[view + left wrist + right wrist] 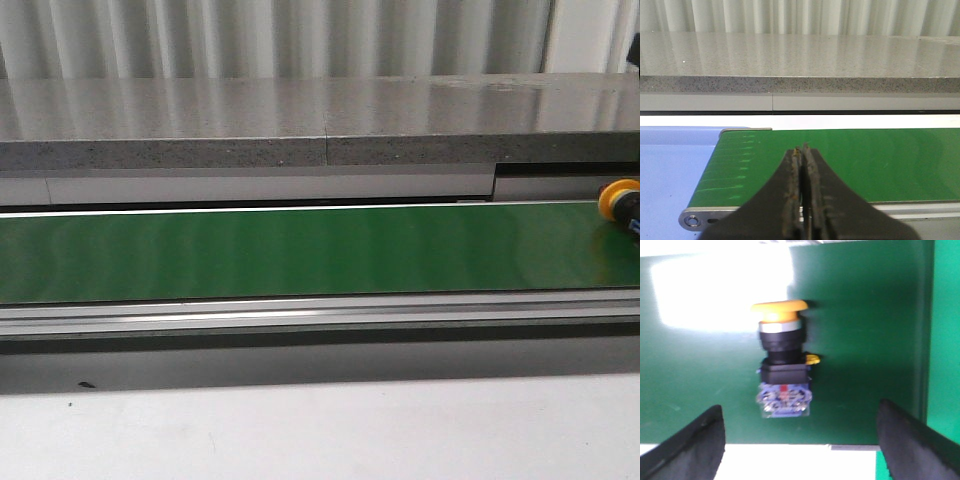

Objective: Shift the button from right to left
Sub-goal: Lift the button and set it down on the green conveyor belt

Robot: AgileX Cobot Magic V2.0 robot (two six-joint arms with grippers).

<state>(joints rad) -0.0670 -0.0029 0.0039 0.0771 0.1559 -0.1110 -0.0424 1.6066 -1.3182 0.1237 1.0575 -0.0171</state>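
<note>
The button (pixel 621 203) lies on its side on the green belt (pixel 300 250) at the far right edge of the front view, only its yellow cap and dark collar showing. In the right wrist view the whole button (pixel 782 365) shows: yellow cap, dark collar, blue-and-clear block. My right gripper (pixel 799 447) is open and hovers above it, the button lying ahead of the gap between the fingers. My left gripper (pixel 803 150) is shut and empty over the belt's left end. Only a dark tip of the right gripper shows in the front view, at the upper right edge.
A grey stone ledge (pixel 320 120) runs behind the belt. A metal rail (pixel 320 315) runs along its front, with white table (pixel 320 430) below. The belt's left end roller (pixel 692 220) borders a blue surface (pixel 670 170).
</note>
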